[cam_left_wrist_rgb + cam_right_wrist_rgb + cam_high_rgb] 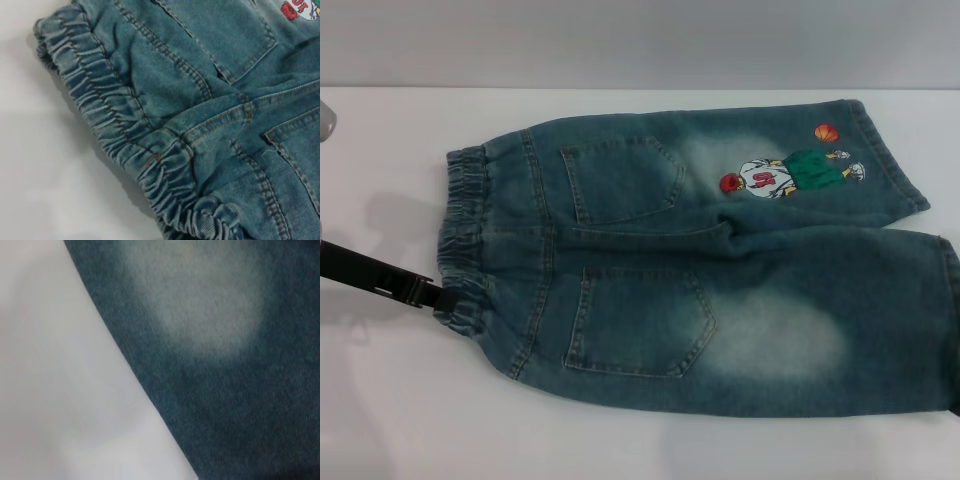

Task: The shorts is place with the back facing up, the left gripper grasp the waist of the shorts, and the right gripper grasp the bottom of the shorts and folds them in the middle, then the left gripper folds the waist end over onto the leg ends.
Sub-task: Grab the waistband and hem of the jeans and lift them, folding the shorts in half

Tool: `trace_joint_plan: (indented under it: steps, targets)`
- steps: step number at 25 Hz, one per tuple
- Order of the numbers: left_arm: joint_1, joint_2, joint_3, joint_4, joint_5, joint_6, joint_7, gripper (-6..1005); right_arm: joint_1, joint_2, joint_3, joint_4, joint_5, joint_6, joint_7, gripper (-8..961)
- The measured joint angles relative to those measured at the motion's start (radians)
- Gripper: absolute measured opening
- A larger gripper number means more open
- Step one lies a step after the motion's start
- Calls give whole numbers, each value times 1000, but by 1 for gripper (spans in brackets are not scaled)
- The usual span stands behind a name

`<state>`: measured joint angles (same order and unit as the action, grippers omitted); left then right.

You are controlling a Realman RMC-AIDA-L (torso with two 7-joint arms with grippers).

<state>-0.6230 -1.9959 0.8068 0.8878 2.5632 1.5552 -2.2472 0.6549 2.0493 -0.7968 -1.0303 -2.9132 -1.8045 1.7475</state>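
Observation:
The shorts [650, 270] lie flat on the white table, back up, with both patch pockets and the embroidered basketball player [790, 172] showing. The ruffled waist [465, 230] is on the left and the leg ends [948, 320] are on the right. My left gripper [438, 295] comes in low from the left as a black bar, and its tip meets the near end of the waistband. The left wrist view shows that waistband [100, 100] close up, with no fingers. My right gripper is out of view. Its wrist view shows a faded denim patch [210, 305] from close above.
The white table [420, 420] has bare surface in front of the shorts and to their left. A pale wall runs along the far edge. A small grey object [325, 120] sits at the left border.

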Motion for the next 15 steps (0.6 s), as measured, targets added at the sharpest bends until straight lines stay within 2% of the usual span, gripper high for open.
trace_joint_plan:
  steps: [15]
  targets:
    - [-1,0,0,-2,0,-11,0,45,0,0,-24,6,-3,0,6,630]
